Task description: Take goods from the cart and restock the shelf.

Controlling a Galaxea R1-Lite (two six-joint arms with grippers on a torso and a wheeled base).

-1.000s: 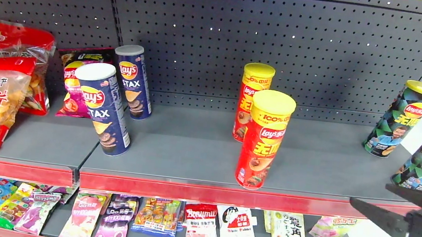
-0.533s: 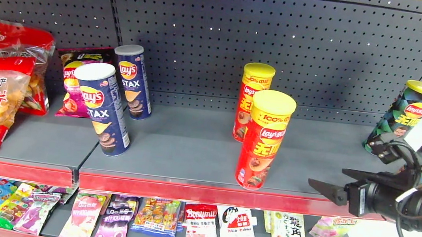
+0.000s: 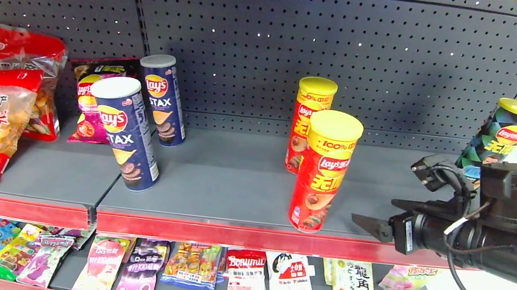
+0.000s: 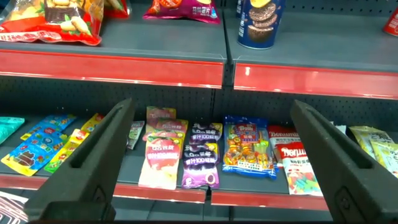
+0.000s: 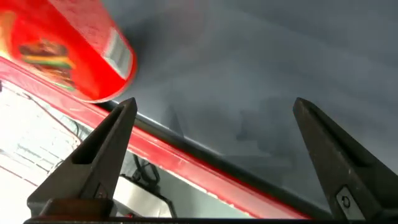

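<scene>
Leftward our right gripper [image 3: 372,210] has slid, toward the red can [image 3: 323,172] standing near the shelf [image 3: 235,181] front.
Its fingers gape empty by the grey shelf's red edge, dark pegboard [image 3: 300,38] behind; our left gripper [image 4: 211,104], wide open and empty, faces the sweets [image 4: 165,165].

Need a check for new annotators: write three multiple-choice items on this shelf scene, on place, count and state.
1. Where is the right gripper?
A. Right of the front red cylindrical chip tube with yellow lid, near the grey metal upper shelf's front edge.
B. Above that tube's lid.
C. At the shelf's left end.
2. How many red yellow-lidded tubes stand there?
A. One.
B. Two.
C. Four.
3. The right gripper's fingers are:
A. Shut on a tube.
B. Shut, empty.
C. Open, empty.
Key: A, the head view shows it beside that tube; B, one stands behind the other; C, bare shelf shows between them.
</scene>
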